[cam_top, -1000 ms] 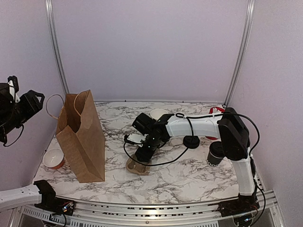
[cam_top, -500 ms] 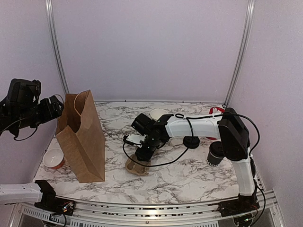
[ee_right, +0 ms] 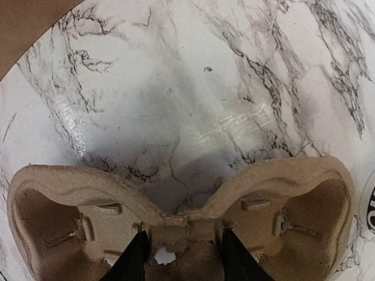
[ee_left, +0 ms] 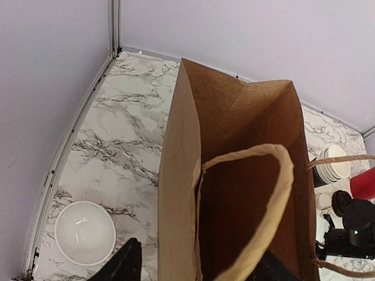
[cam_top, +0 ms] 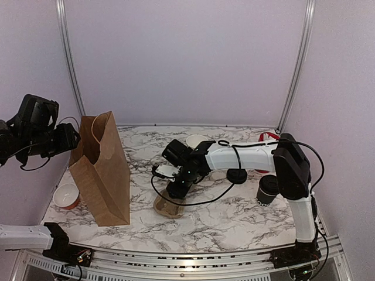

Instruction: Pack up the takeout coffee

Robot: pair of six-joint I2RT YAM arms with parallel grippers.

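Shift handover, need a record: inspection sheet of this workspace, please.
Surface: white marble-patterned tabletop, no spill seen.
Job's things: lidded black paper takeout coffee cup upright at right; open brown paper bag standing left; tan pulp two-cup carrier centre.
Clutter: white bowl; stack of white-rimmed cups; loose black lid; red object, partly hidden.
Grippers: left gripper, jaws open by bag's rim; right gripper, jaws astride carrier's middle, grip unclear.
Cables: black cable looping from right arm over table.
Surroundings: lilac walls, metal frame posts.
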